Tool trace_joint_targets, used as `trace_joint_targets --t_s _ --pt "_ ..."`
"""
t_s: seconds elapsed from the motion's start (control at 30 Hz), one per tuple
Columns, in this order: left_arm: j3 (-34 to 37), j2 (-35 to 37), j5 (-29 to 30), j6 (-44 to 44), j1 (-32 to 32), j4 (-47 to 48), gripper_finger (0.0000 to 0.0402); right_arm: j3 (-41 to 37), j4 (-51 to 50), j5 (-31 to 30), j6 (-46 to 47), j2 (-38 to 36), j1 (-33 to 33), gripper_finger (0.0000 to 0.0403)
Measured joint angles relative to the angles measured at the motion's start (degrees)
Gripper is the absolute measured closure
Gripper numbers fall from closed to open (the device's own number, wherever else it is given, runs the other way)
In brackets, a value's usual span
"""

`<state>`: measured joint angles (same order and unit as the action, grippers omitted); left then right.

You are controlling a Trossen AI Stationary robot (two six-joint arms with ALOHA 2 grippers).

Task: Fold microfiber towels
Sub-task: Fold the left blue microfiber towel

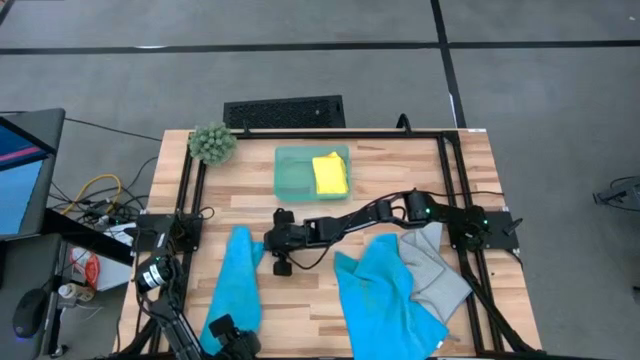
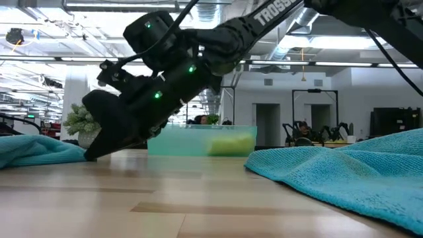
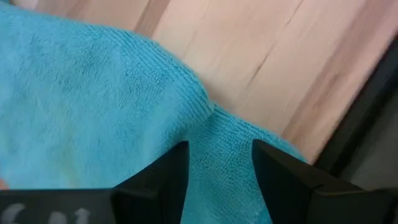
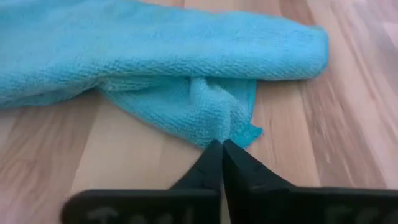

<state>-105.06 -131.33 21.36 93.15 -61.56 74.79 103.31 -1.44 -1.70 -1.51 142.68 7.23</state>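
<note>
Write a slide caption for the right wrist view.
Right gripper shut on the corner of the left blue towel on the table.

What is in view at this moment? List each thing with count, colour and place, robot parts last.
Left blue towel: one, bright blue, folded strip on the table's left near side, a corner pinched by the right gripper.
Right blue towel: one, bright blue, spread at near centre-right.
Grey towel: one, light grey, right side, partly under the right blue towel.
Yellow towel: one, yellow, folded inside the tray.
Tray: one, translucent teal-green, far centre.
Plant ball: one, green, far-left corner.
Table: one, light wood.
Left gripper: jaws open over the left blue towel's near end.
Right gripper: jaws shut on the left blue towel.
</note>
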Motion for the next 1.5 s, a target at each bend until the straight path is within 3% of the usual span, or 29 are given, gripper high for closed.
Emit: trace_joint_targets --t_s 0.13,0.3,0.63,0.77,0.93,1.17,1.33,1.5 --pt "-5.32 0.09 1.67 0.15 -0.02 6.85 0.0249 0.05 -6.10 -0.18 1.09 -1.33 0.26 0.0388" --pt "-9.89 0.22 3.85 3.74 -1.53 15.56 0.0297 -0.02 -17.07 -1.70 3.28 -3.73 1.21 0.0395" --pt "-10.03 0.20 16.47 11.48 -6.12 15.22 0.0368 -0.30 -45.96 -11.86 9.67 -8.89 5.67 0.0391" --pt "-10.02 0.07 22.19 15.11 -6.73 14.24 0.0377 -0.62 -53.25 -14.59 11.92 -10.34 8.49 0.0382" --pt "-5.65 0.02 28.40 11.87 -6.04 6.29 0.0378 -0.59 -58.26 -14.72 13.45 -13.14 12.06 0.0380" --pt "6.16 -0.11 28.91 11.73 -4.92 -6.35 0.0378 -0.63 -67.19 -16.41 19.07 -16.85 18.63 0.0378" --pt "10.72 -0.11 24.45 14.54 -4.50 -7.73 0.0378 -4.92 -66.90 -22.31 23.10 -21.62 23.50 0.0365" --pt "12.73 -0.11 22.55 14.47 -3.74 -7.18 0.0378 -12.04 -65.91 -23.81 31.19 -25.40 25.43 0.0319"
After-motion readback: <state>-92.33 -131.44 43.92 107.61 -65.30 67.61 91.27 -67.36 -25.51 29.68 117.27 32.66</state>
